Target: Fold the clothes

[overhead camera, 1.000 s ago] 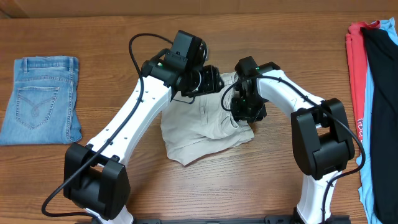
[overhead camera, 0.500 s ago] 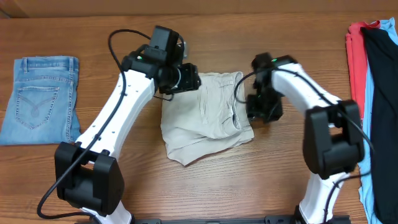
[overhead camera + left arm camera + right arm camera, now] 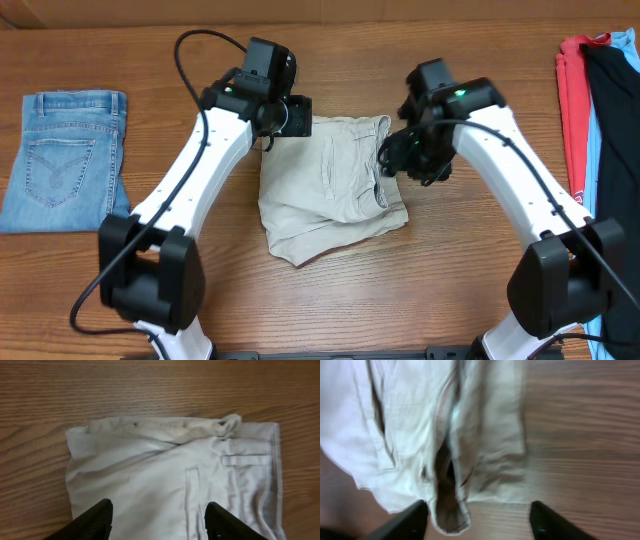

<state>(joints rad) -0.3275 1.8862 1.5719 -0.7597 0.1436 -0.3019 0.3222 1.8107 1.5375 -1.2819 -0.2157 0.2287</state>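
Left gripper [image 3: 159, 521] and right gripper [image 3: 477, 521] both hang with fingers apart and empty over opposite edges of the beige shorts [image 3: 330, 190], which lie roughly folded in the middle of the table [image 3: 400, 300], so a pinch that catches only the top layer could probably pull the fold open.

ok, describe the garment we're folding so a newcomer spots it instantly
On the wooden table, look centre, between the folded denim jeans at left and the red, blue and black garments at the right edge. The beige shorts there are the only pale, rumpled piece.
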